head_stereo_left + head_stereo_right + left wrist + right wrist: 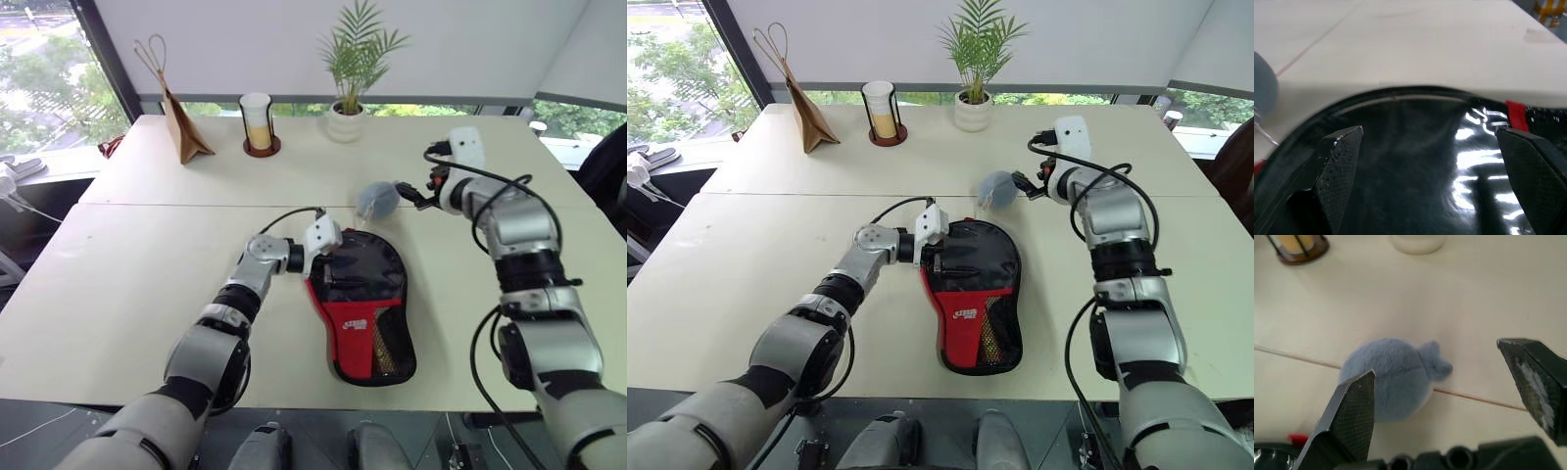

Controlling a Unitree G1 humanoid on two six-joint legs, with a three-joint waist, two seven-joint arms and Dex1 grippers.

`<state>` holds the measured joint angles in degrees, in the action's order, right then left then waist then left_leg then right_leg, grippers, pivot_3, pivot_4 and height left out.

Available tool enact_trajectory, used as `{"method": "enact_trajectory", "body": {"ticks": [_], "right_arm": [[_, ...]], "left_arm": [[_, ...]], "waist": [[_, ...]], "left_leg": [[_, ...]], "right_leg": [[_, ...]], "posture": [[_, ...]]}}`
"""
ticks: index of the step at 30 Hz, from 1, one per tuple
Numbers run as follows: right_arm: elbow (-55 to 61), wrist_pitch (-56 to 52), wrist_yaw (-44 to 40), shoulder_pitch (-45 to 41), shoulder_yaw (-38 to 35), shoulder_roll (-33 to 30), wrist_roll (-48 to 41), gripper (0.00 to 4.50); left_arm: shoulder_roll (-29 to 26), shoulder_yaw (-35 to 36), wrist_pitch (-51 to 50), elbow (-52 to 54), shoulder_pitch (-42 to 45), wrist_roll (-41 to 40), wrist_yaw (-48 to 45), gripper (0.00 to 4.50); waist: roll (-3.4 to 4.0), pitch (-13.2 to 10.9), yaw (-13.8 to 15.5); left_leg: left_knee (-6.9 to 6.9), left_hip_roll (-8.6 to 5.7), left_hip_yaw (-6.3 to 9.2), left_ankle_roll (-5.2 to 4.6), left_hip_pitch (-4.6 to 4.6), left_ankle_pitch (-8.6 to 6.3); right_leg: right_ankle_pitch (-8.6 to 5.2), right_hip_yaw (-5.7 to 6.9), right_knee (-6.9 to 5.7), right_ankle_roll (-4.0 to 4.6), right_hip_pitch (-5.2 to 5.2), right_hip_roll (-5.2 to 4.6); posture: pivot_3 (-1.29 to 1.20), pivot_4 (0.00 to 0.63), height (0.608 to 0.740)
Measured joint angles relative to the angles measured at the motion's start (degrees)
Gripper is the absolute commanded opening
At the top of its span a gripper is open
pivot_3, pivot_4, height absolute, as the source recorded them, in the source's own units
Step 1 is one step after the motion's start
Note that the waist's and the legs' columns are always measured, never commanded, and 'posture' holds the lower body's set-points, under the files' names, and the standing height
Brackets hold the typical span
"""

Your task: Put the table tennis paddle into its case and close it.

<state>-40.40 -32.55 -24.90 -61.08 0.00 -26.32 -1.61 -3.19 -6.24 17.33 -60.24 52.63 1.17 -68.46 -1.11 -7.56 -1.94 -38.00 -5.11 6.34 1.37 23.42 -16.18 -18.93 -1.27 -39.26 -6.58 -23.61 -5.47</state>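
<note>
Both hands were released: the left hand (328, 257) reached sideways over the case (361, 305), the right hand (409, 194) pointed at the plush toy (376, 200). The case's white logo was unreadable.

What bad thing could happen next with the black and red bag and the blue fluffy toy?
The left gripper hangs open right over the shiny black top of the case. If it closes there, it might just pinch or crumple the soft fabric and miss the zipper edge.

The right gripper is open and aimed at the plush toy, which sits near the case's top. It could bump the toy and roll it across the table.
</note>
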Motion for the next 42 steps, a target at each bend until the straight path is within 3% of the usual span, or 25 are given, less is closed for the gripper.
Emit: {"method": "enact_trajectory", "body": {"ticks": [8, 15, 25, 28, 35, 42], "right_arm": [[-24.06, 12.63, 1.04, -9.97, 0.21, 4.10, 1.68, 4.42], [-30.20, 13.71, -1.73, -11.30, 0.63, 6.97, 3.10, 4.42], [-34.07, 13.14, 4.31, -11.45, -0.08, 9.24, 3.77, 4.42], [-34.20, 13.11, 5.10, -11.47, -0.55, 9.52, 3.76, 3.49], [-34.22, 13.51, 5.49, -11.73, -0.90, 10.44, 3.81, 0.14], [-33.87, 13.72, 4.16, -11.86, 1.50, 9.80, 5.99, 0.14]], "left_arm": [[0.25, -2.65, 0.49, 2.25, -2.10, 1.70, 4.97, 4.47], [0.76, -3.47, 0.44, 2.32, -2.12, 2.00, 7.85, 4.47], [0.62, -3.77, 0.45, 2.45, -2.29, 1.97, 8.53, 4.47], [0.62, -3.82, 0.43, 2.45, -2.29, 1.97, 8.89, 4.50], [0.61, -3.82, 0.36, 2.45, -2.29, 1.96, 9.50, 4.50], [0.81, -4.20, -0.50, 2.54, -2.28, 1.98, 10.03, 4.50]], "waist": [[0.03, 0.01, -0.60], [0.08, 0.04, -0.57], [0.21, 0.12, -0.63], [0.21, 0.13, -0.64], [0.23, 0.13, -0.68], [0.23, 0.14, -0.58]], "left_leg": [[-0.03, -0.04, 0.09, 0.00, -0.03, 0.00], [-0.10, -0.05, 0.15, 0.00, -0.05, 0.00], [-0.13, -0.06, 0.19, 0.01, -0.08, 0.00], [-0.15, -0.06, 0.19, 0.01, -0.09, 0.00], [-0.15, -0.06, 0.19, 0.01, -0.10, 0.00], [-0.17, -0.07, 0.21, 0.01, -0.10, 0.00]], "right_leg": [[0.00, 0.04, 0.01, 0.00, 0.12, -0.05], [0.00, 0.06, 0.01, -0.01, 0.19, -0.06], [0.00, 0.07, 0.00, -0.01, 0.24, -0.06], [0.00, 0.08, 0.00, -0.01, 0.26, -0.06], [0.00, 0.07, -0.01, -0.01, 0.26, -0.06], [0.00, 0.08, -0.02, -0.01, 0.28, -0.06]], "posture": [[0.00, 0.150, 0.740], [0.00, 0.150, 0.740], [0.00, 0.150, 0.740], [0.00, 0.150, 0.740], [0.00, 0.150, 0.740], [0.00, 0.150, 0.740]]}}
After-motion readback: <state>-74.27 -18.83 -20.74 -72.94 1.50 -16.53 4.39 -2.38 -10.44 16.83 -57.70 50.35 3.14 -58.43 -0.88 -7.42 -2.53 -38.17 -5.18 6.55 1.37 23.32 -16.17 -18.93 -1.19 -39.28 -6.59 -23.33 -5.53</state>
